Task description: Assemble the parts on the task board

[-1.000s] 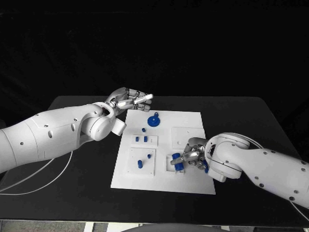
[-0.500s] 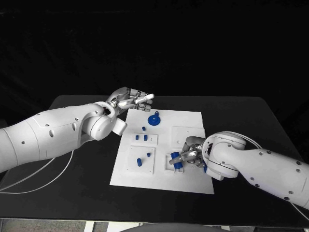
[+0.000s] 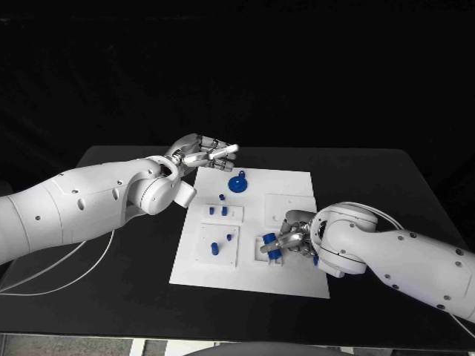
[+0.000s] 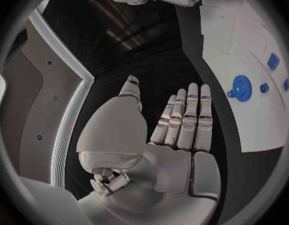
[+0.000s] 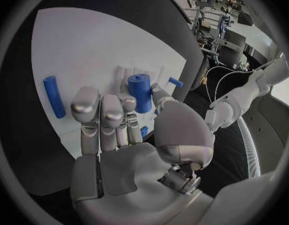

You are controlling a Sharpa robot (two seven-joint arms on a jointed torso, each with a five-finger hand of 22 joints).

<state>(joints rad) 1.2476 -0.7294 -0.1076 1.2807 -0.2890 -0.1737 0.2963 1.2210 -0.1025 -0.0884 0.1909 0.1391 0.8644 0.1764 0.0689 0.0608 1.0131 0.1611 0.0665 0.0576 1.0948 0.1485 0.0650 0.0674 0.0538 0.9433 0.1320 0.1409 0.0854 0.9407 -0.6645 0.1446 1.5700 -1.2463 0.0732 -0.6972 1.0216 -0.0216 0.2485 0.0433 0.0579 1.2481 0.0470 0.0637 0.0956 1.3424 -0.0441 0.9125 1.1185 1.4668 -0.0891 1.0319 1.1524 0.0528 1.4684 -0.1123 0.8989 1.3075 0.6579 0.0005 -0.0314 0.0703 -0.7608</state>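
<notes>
Your right hand [image 3: 291, 239] pinched an upright blue peg [image 5: 140, 92] over the board's [image 3: 291, 185] near right slot, while your left hand [image 3: 202, 154] hovered spread and empty beyond the far corner.

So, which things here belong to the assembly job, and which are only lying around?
Belong to the job:
- board
- round blue part
- blue part at the right hand, fingers curled by it
- blue rod lying on the board
- left hand, holding nothing

Just lying about:
- white cable on the table
</notes>
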